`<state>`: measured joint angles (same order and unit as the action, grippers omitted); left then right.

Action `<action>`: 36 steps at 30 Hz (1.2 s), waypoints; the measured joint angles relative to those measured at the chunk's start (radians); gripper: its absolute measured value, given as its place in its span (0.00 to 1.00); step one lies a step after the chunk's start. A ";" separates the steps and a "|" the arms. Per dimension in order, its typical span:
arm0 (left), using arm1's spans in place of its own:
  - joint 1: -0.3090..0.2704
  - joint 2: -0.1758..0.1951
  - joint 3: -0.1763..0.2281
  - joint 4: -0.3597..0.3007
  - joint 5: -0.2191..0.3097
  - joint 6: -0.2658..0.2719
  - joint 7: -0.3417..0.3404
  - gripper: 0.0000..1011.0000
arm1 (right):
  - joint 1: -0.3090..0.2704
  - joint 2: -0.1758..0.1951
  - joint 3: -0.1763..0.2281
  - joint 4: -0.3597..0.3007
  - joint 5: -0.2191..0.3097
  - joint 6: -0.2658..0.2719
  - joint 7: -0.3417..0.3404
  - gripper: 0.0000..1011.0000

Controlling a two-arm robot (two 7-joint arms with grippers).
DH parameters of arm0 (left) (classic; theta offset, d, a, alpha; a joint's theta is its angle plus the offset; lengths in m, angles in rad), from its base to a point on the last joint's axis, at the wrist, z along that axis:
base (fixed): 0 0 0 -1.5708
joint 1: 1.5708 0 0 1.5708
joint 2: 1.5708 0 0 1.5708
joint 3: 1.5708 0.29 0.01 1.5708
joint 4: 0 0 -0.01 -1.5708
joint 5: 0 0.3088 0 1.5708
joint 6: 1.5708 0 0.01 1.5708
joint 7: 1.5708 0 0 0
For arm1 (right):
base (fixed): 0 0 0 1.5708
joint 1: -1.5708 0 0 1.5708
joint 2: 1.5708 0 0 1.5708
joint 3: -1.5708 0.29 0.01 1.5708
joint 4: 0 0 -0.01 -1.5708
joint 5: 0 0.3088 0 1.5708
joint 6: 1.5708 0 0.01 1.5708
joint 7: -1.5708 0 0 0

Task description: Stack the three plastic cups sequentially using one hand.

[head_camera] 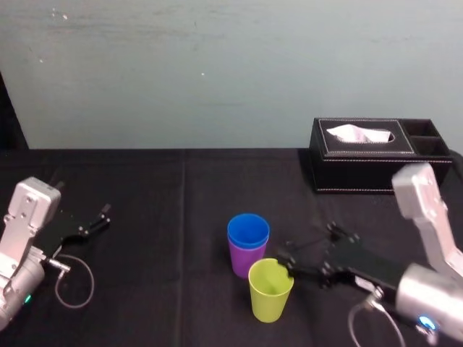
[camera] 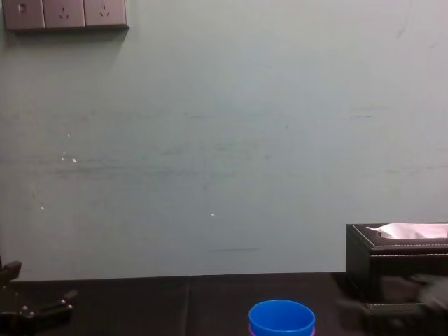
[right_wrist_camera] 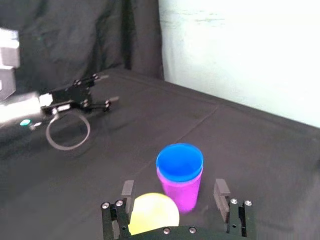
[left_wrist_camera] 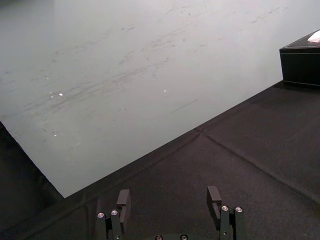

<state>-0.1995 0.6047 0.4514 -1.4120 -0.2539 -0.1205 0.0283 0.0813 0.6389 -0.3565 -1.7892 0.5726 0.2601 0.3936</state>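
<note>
The blue cup [head_camera: 248,230] sits nested in the purple cup [head_camera: 244,262] at the table's middle; both show in the right wrist view as blue cup [right_wrist_camera: 179,162] over purple cup [right_wrist_camera: 184,194]. The yellow-green cup [head_camera: 270,290] stands upright just in front of them. My right gripper [head_camera: 288,261] is open right beside it. In the right wrist view the yellow-green cup [right_wrist_camera: 153,214] lies between the spread fingers, nearer one finger [right_wrist_camera: 127,192], and neither touches it. My left gripper [head_camera: 101,217] rests parked at the far left, open and holding nothing [left_wrist_camera: 169,199].
A black tissue box [head_camera: 376,153] stands at the back right near the wall, behind my right arm. A loop of cable [head_camera: 72,282] lies by the left arm. Black cloth [head_camera: 166,217] covers the table.
</note>
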 joint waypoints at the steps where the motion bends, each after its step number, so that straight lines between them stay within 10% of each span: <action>1: 0.000 0.000 0.000 0.000 0.000 0.000 0.000 0.99 | -0.018 0.012 0.007 -0.010 0.004 -0.009 0.002 0.99; 7: 0.000 0.000 0.000 0.000 0.000 0.000 0.000 0.99 | -0.187 0.095 0.080 -0.084 0.026 -0.089 0.008 0.99; 16: 0.000 0.000 0.000 0.000 0.000 0.000 0.000 0.99 | -0.321 0.125 0.109 -0.105 -0.002 -0.174 0.022 0.99; 36: 0.000 0.000 0.000 0.000 0.000 0.000 0.000 0.99 | -0.289 0.006 0.036 -0.034 -0.174 -0.171 -0.030 0.99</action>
<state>-0.1995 0.6047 0.4514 -1.4120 -0.2539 -0.1206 0.0283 -0.2077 0.6446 -0.3201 -1.8229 0.3985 0.0894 0.3640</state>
